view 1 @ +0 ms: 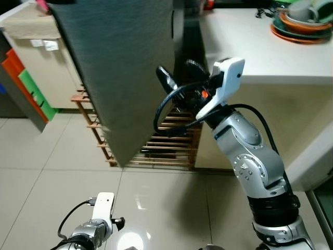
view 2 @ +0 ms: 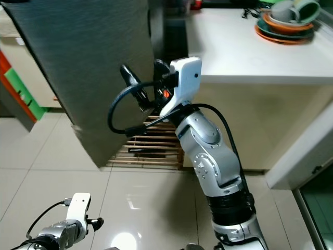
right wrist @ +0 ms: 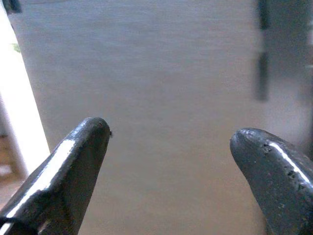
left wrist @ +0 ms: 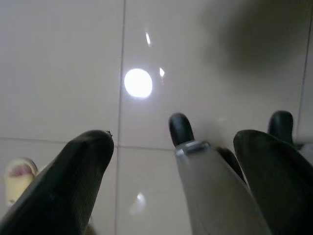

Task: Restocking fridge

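Reaching forward at chest height, the right gripper (view 1: 179,75) has its two black fingers spread wide and holds nothing. They point at the grey fridge door (view 1: 117,67), which is swung open and hangs at a slant across the upper left of the head views. In the right wrist view the fingers (right wrist: 58,171) frame the flat grey face of the door, with a pale vertical edge at one side. The fingertips are in front of the door's face; whether they touch it cannot be told.

To the right of the arm stands a white surface (view 1: 260,52) with a stack of coloured plates and bowls (view 1: 302,23) at its far corner. Its front edge is near the right arm's wrist. Under the door and beside the surface stands a low wooden rack (view 1: 161,143), so the gap there is narrow.

The left gripper (left wrist: 171,166) hangs low over the tiled floor (view 1: 47,172), its fingers apart and empty. The floor before the robot offers open room.
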You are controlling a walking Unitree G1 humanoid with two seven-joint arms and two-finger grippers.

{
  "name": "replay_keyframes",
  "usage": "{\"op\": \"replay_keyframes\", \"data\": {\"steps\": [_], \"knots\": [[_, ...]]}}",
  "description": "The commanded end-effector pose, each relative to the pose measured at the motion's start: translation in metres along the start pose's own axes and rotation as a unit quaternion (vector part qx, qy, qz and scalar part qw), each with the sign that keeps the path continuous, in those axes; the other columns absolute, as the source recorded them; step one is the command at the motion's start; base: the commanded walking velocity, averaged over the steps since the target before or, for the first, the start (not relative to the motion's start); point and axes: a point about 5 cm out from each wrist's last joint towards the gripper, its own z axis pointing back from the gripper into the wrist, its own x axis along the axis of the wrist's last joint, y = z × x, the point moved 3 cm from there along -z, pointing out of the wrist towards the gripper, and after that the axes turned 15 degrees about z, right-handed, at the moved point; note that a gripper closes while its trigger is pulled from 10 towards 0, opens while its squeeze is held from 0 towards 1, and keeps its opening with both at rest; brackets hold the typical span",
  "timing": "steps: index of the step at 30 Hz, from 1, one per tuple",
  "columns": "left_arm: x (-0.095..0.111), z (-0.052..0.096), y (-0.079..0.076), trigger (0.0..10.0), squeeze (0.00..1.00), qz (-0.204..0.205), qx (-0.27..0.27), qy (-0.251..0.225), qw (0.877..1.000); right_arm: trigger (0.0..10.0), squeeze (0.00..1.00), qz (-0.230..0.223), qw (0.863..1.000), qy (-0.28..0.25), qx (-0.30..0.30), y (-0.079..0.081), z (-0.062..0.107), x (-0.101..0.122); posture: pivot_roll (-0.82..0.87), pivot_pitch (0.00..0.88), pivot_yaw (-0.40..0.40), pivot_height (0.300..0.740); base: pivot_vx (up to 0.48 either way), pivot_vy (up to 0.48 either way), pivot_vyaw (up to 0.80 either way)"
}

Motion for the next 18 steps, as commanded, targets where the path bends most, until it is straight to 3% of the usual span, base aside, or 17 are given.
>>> {"op": "replay_keyframes", "data": {"steps": [1, 2, 5, 6, 7, 8, 9, 10, 11, 13, 14, 15, 17, 18], "knots": [[0.028, 0.001, -0.008, 10.0, 0.0, -0.043, -0.02, -0.065, 0.997, 10.0, 0.0, 0.047, 0.992, 0.061, -0.098, -0.039, 0.014, -0.025, -0.17, 0.0, 0.055, 0.74, 0.0, 0.0, 0.0], [0.045, 0.003, -0.015, 10.0, 0.0, -0.051, -0.034, -0.104, 0.993, 10.0, 0.0, 0.056, 0.987, 0.076, -0.128, -0.05, 0.021, -0.032, -0.17, 0.0, 0.059, 0.74, 0.0, 0.0, 0.0], [0.054, 0.005, -0.019, 10.0, 0.0, -0.053, -0.042, -0.128, 0.989, 10.0, 0.0, 0.058, 0.984, 0.084, -0.144, -0.056, 0.025, -0.035, -0.17, 0.0, 0.059, 0.74, 0.0, 0.0, 0.0], [0.077, 0.01, -0.029, 10.0, 0.0, -0.051, -0.057, -0.181, 0.981, 10.0, 0.0, 0.071, 0.98, 0.094, -0.159, -0.061, 0.032, -0.04, -0.17, 0.0, 0.058, 0.74, 0.0, 0.0, 0.0], [0.111, 0.022, -0.045, 10.0, 0.0, -0.044, -0.083, -0.26, 0.961, 10.0, 0.0, 0.077, 0.977, 0.106, -0.169, -0.063, 0.04, -0.047, -0.16, 0.0, 0.057, 0.74, 0.0, 0.0, 0.0], [0.111, 0.022, -0.045, 10.0, 0.0, -0.044, -0.083, -0.26, 0.961, 10.0, 0.0, 0.077, 0.977, 0.106, -0.169, -0.063, 0.04, -0.047, -0.16, 0.0, 0.057, 0.74, 0.0, 0.0, 0.0], [0.172, 0.061, -0.075, 10.0, 0.0, -0.044, -0.128, -0.397, 0.908, 10.0, 0.0, 0.078, 0.969, 0.133, -0.191, -0.067, 0.057, -0.063, -0.15, 0.0, 0.053, 0.74, 0.0, 0.0, 0.0], [0.194, 0.083, -0.085, 10.0, 0.0, -0.036, -0.146, -0.448, 0.882, 10.0, 0.0, 0.074, 0.967, 0.145, -0.195, -0.065, 0.064, -0.071, -0.15, 0.0, 0.053, 0.74, 0.0, 0.0, 0.0], [0.204, 0.097, -0.089, 10.0, 0.0, -0.03, -0.156, -0.473, 0.866, 10.0, 0.0, 0.073, 0.966, 0.153, -0.197, -0.065, 0.068, -0.075, -0.15, 0.0, 0.053, 0.74, 0.0, 0.0, 0.0], [0.204, 0.097, -0.089, 10.0, 0.0, -0.03, -0.156, -0.473, 0.866, 10.0, 0.0, 0.073, 0.966, 0.153, -0.197, -0.065, 0.068, -0.075, -0.15, 0.0, 0.053, 0.74, 0.0, 0.0, 0.0], [0.212, 0.107, -0.094, 10.0, 0.0, -0.03, -0.169, -0.491, 0.854, 10.0, 0.0, 0.075, 0.965, 0.155, -0.197, -0.063, 0.071, -0.078, -0.15, 0.0, 0.056, 0.74, 0.0, 0.0, 0.0], [0.212, 0.107, -0.094, 10.0, 0.0, -0.03, -0.169, -0.491, 0.854, 10.0, 0.0, 0.075, 0.965, 0.155, -0.197, -0.063, 0.071, -0.078, -0.15, 0.0, 0.056, 0.74, 0.0, 0.0, 0.0], [0.226, 0.128, -0.107, 10.0, 0.0, -0.028, -0.195, -0.514, 0.835, 10.0, 0.0, 0.083, 0.964, 0.16, -0.194, -0.059, 0.075, -0.086, -0.15, 0.0, 0.058, 0.74, 0.0, 0.0, 0.0], [0.226, 0.128, -0.107, 10.0, 0.0, -0.028, -0.195, -0.514, 0.835, 10.0, 0.0, 0.083, 0.964, 0.16, -0.194, -0.059, 0.075, -0.086, -0.15, 0.0, 0.058, 0.74, 0.0, 0.0, 0.0]]}}
